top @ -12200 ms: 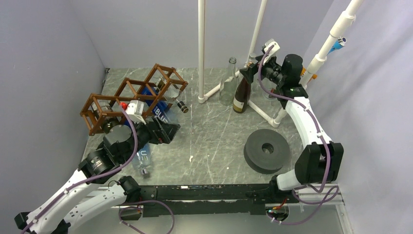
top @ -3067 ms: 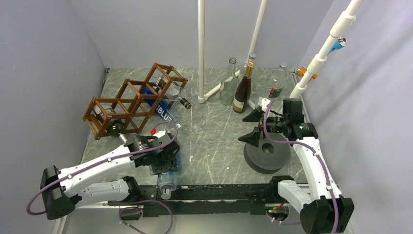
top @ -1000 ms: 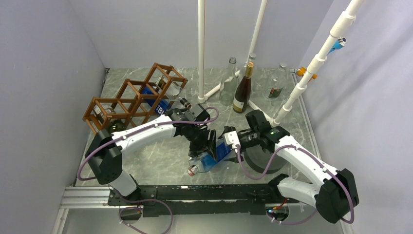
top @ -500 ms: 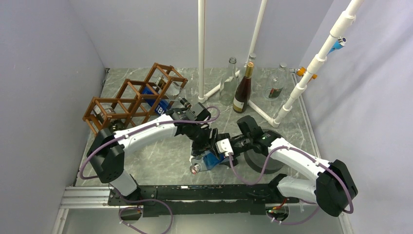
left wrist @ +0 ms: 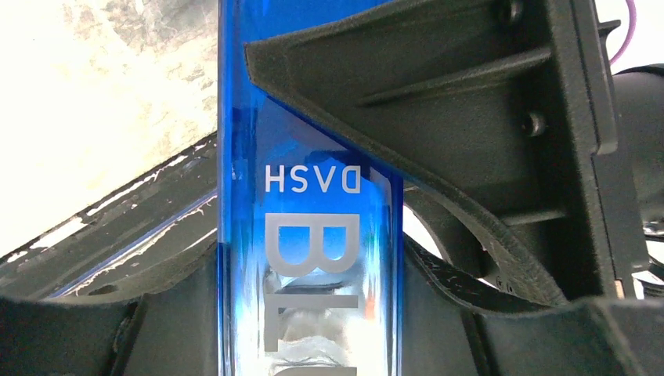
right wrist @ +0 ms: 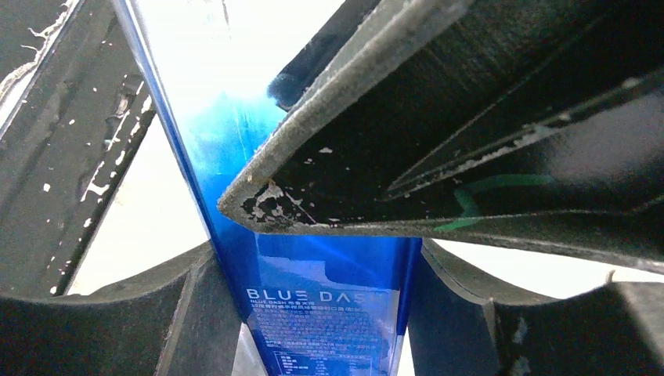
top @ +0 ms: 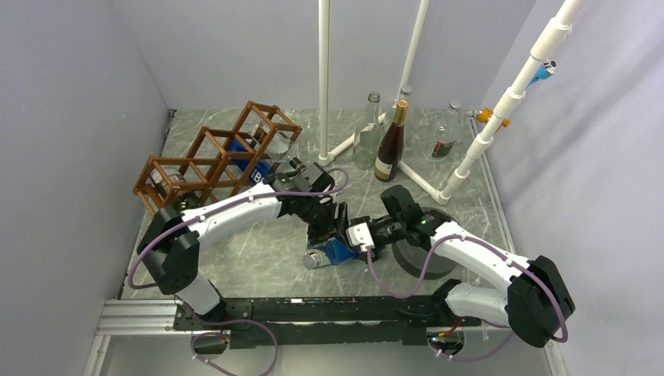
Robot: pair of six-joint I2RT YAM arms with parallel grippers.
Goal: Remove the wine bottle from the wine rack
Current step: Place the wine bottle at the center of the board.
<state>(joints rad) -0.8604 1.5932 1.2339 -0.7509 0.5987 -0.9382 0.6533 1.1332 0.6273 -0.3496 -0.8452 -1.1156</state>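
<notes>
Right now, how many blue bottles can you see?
2. One blue bottle is mid-table, gripped by the left gripper and right gripper. The other blue bottle lies in the rack. More may be hidden.

Since twelve seconds back, my left gripper (top: 329,233) has carried the blue bottle (top: 335,252) from just in front of the wine rack (top: 211,160), past the near edge, to the middle of the table (top: 258,258). My right gripper (top: 350,244) has left the dark wine bottle (top: 389,149) at the back, crossed the black disc (top: 419,260) and come in from the right. A second ago its jaws stood wide beside the blue bottle; now they have closed against its body. The capped neck has shifted slightly away from the near edge.
</notes>
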